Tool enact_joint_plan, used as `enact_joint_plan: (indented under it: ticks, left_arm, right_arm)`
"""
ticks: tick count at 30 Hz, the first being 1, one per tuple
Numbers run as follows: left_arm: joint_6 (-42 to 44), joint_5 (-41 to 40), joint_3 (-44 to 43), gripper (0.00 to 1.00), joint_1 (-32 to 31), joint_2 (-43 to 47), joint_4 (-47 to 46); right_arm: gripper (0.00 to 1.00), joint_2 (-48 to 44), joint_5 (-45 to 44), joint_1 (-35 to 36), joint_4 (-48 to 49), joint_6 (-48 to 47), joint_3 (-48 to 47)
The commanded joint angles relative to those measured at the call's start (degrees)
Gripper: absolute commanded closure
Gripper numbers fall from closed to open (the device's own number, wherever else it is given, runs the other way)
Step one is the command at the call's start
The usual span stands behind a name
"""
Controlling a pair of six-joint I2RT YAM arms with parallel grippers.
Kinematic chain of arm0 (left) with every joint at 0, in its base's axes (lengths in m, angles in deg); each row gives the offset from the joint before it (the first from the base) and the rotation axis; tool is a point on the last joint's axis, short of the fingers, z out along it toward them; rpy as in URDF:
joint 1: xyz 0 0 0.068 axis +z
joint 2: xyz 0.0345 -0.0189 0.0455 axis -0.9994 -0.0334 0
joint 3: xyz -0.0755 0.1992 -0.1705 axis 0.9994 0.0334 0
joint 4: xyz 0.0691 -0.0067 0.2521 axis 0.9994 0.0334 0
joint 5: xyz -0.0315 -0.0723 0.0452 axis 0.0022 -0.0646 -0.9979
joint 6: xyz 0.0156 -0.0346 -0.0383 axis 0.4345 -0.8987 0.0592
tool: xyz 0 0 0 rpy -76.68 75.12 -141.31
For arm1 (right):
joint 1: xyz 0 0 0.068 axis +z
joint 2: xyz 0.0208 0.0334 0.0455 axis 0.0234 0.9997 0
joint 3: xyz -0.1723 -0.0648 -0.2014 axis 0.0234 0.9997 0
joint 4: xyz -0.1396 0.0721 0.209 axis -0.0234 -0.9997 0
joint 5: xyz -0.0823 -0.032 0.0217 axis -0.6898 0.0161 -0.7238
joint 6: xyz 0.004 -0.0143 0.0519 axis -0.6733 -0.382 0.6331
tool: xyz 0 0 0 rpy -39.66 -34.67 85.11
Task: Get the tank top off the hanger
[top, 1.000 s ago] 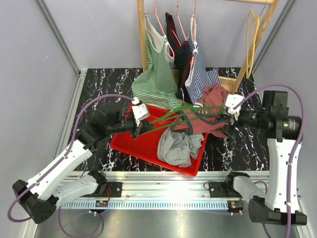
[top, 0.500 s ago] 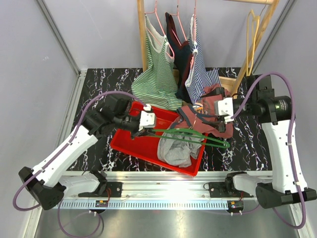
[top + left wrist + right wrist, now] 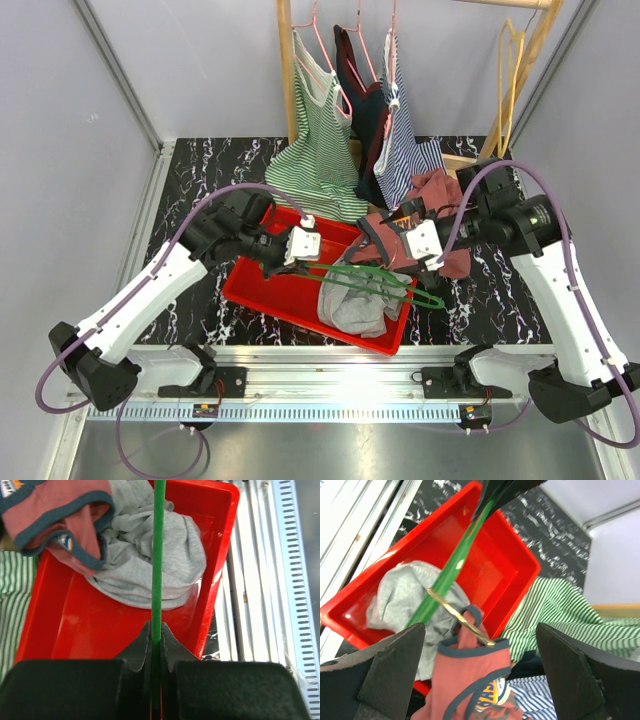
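Observation:
The pink tank top [image 3: 398, 232] with dark blue trim lies crumpled over the far right corner of the red tray [image 3: 270, 290]. My left gripper [image 3: 298, 262] is shut on one end of the green hanger [image 3: 385, 285], which stretches right over the tray. In the left wrist view the jaws [image 3: 156, 636] clamp the green hanger [image 3: 158, 555]. My right gripper [image 3: 425, 255] hovers open over the tank top [image 3: 472, 672]. The hanger's gold hook [image 3: 460, 617] crosses the top's strap; whether it is caught there is unclear.
A grey garment [image 3: 355, 298] lies bunched in the tray's near right part. Behind it, a wooden rack [image 3: 287, 70] holds a green striped top [image 3: 320, 140], a dark one [image 3: 355, 90] and a blue striped one [image 3: 402, 135]. Bare hangers [image 3: 512, 60] hang at the far right.
My left gripper swung the green hanger down and toward the near right over the tray. The tank top slid off its arms. My right arm moved left over the tank top, still open.

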State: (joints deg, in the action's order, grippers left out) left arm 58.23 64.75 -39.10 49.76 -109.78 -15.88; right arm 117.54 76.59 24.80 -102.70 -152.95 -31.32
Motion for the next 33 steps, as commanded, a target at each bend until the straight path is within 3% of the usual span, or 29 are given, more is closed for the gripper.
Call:
enact_joint_plan:
  ticks: [1,8,19,22,23,24,29,33]
  left_arm:
    - [1.6,-1.5,-3.7,1.00,0.3,0.1,-1.4]
    - [-0.7,-4.0,-4.0,1.00,0.3,0.3,-4.2]
    - [-5.6,-6.2,0.2,1.00,0.3,3.6,-11.9]
    - [-7.5,-7.9,1.2,1.00,0.3,4.0,-13.6]
    - [-7.9,-8.7,1.5,1.00,0.3,4.2,-14.0]
    - [-8.8,-8.9,1.7,1.00,0.3,4.3,-14.3]
    - [-11.4,-10.9,3.2,1.00,0.3,5.6,-16.9]
    - [-13.1,-11.9,4.6,1.00,0.3,6.8,-18.4]
  right_arm:
    - [0.00,-0.9,-4.3,1.5,-17.2,1.3,0.8]
    - [0.04,1.1,-2.8,3.7,-16.8,3.3,-1.6]
    - [0.34,1.5,-3.9,5.7,-8.8,14.0,-0.4]
    - [0.46,1.6,-4.5,6.3,-7.2,17.0,-0.7]
    - [0.64,1.7,-4.8,6.4,-5.5,18.4,-0.7]
    - [0.70,1.8,-5.3,6.7,-4.5,21.2,-0.6]
    - [0.80,2.0,-8.0,7.5,-0.8,25.7,0.0]
    - [0.98,2.3,-9.9,7.8,2.9,32.3,0.2]
